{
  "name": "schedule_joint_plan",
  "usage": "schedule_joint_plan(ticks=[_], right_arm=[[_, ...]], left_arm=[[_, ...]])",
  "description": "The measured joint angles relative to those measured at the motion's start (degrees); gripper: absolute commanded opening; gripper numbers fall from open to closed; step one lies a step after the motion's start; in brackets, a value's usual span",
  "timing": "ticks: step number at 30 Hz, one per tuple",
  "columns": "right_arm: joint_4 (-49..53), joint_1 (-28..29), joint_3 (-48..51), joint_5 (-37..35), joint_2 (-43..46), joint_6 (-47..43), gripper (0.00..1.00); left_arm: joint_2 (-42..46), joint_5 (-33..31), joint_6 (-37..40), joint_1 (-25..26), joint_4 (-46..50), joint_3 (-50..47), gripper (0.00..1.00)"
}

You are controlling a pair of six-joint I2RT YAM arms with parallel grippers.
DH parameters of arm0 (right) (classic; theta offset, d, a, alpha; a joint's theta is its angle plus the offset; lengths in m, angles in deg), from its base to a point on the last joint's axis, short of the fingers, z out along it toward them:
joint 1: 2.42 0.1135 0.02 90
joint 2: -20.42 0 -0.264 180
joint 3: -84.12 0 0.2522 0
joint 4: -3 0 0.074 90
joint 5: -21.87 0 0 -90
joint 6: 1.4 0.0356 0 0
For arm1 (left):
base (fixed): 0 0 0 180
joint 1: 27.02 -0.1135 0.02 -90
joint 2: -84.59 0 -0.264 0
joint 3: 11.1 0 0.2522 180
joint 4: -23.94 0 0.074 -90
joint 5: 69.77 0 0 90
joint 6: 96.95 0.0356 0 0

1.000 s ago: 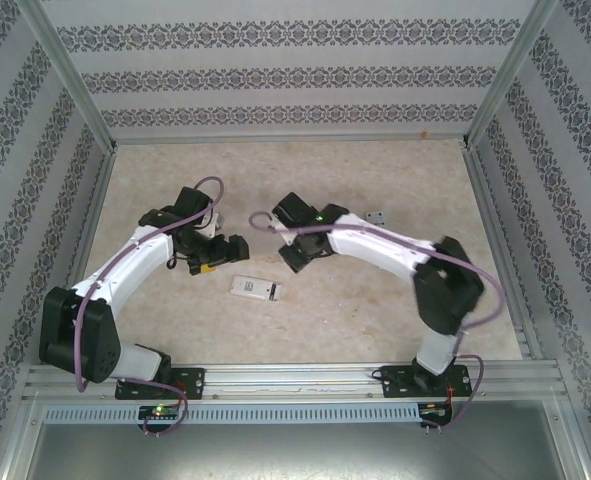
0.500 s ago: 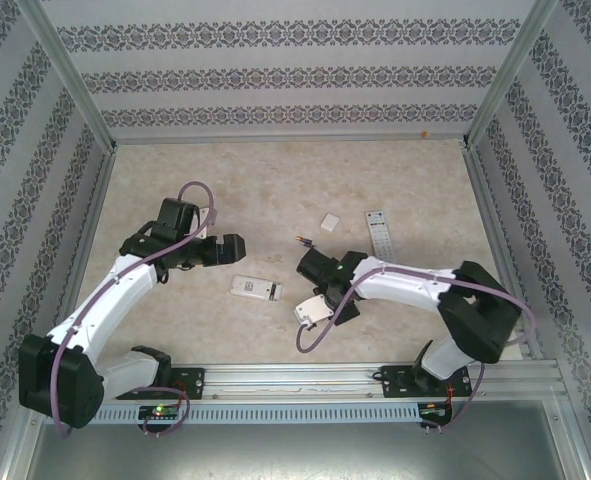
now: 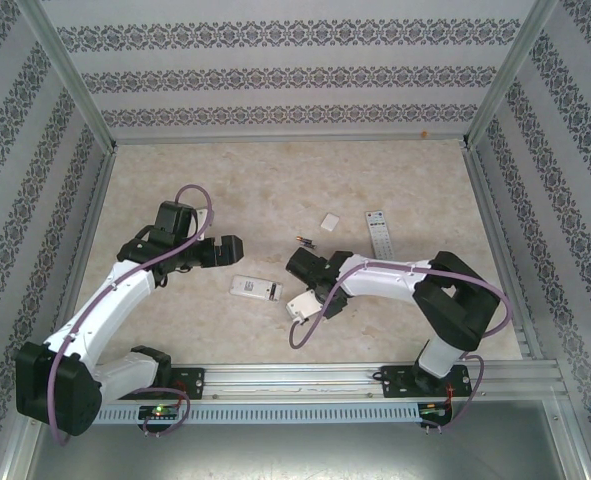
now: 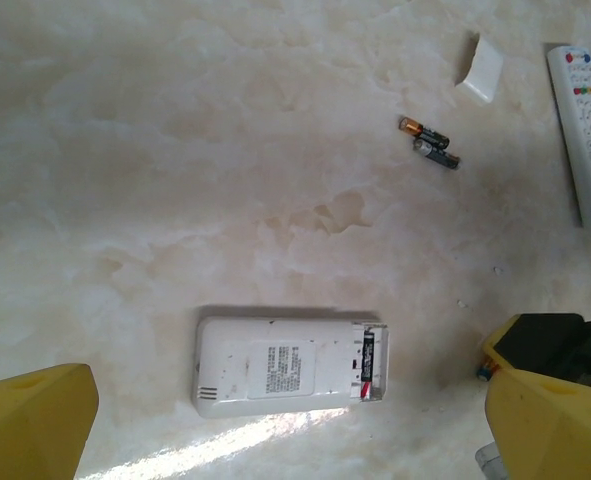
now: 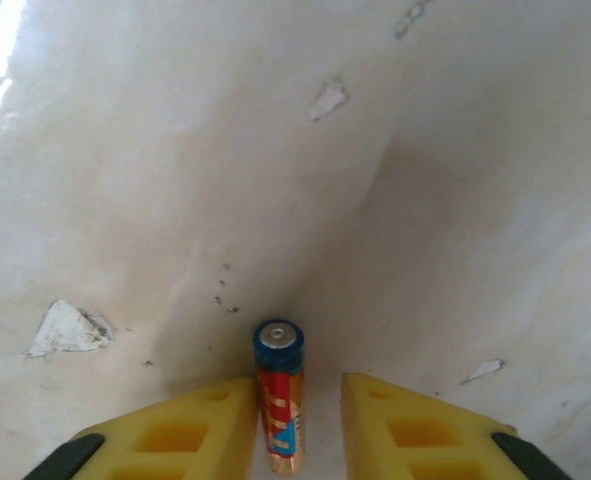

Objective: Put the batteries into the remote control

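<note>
The remote control point(image 3: 378, 232) point(image 4: 585, 130), long and slim, lies buttons-up at the right. Two batteries point(image 3: 303, 241) point(image 4: 428, 143) lie side by side left of it. A shorter, wider white remote point(image 3: 255, 289) point(image 4: 290, 365) lies face down with its battery bay open and one battery point(image 4: 368, 365) inside. My right gripper point(image 3: 293, 275) point(image 5: 297, 420) hovers just right of that bay. Its jaws are open, and a red, gold and blue battery point(image 5: 279, 395) point(image 4: 484, 372) rests against one finger, clear of the other. My left gripper point(image 3: 225, 250) point(image 4: 290, 430) is open wide above the short remote, holding nothing.
A small white battery cover point(image 3: 330, 221) point(image 4: 480, 70) lies loose beyond the two batteries. Patterned walls and metal posts point(image 3: 90, 120) close in the marbled table point(image 3: 275, 180) on three sides. The arm bases sit on a rail point(image 3: 295, 378) at the near edge.
The right arm came down and a little nearer from the middle of the table to the right of the short remote, and its jaws have just parted around the battery. The left gripper drew back slightly and opened fully.
</note>
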Motion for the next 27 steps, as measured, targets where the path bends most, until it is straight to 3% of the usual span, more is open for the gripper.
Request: schedule_joint_plan(ticks=[3, 7, 10, 14, 16, 19, 22, 27], right_arm=[[1.9, 0.7, 0.0, 0.1, 2.2, 4.4, 0.33], [4.8, 3.0, -1.7, 0.9, 9.5, 20.1, 0.36], [4.8, 4.5, -5.6, 0.3, 14.1, 42.5, 0.34], [3.7, 4.4, -9.6, -3.0, 16.4, 83.6, 0.29], [3.9, 4.3, -8.9, -3.5, 16.7, 104.9, 0.30], [3.9, 4.3, -5.3, -3.3, 16.5, 128.4, 0.30], [3.7, 3.1, 0.2, -1.4, 15.7, 145.1, 0.30], [3.2, -1.0, 5.3, 1.5, 12.1, 156.5, 0.30]], left_arm=[[-0.1, 0.0, 0.0, 0.0, -0.1, 0.0, 1.00], [-0.8, 0.0, 0.0, 0.0, -0.1, 0.0, 1.00], [-1.2, 0.2, 0.0, 0.0, -0.1, 0.0, 1.00], [-3.3, 1.2, 0.0, 0.0, 0.1, 0.7, 1.00], [-5.2, 1.9, 0.0, 0.0, 0.7, 1.7, 1.00], [-7.9, 3.3, 1.0, 0.0, 2.3, 3.5, 1.00], [-9.7, 4.6, 2.5, 0.0, 3.9, 5.0, 1.00], [-11.0, 5.6, 4.2, 0.0, 5.8, 5.7, 1.00]])
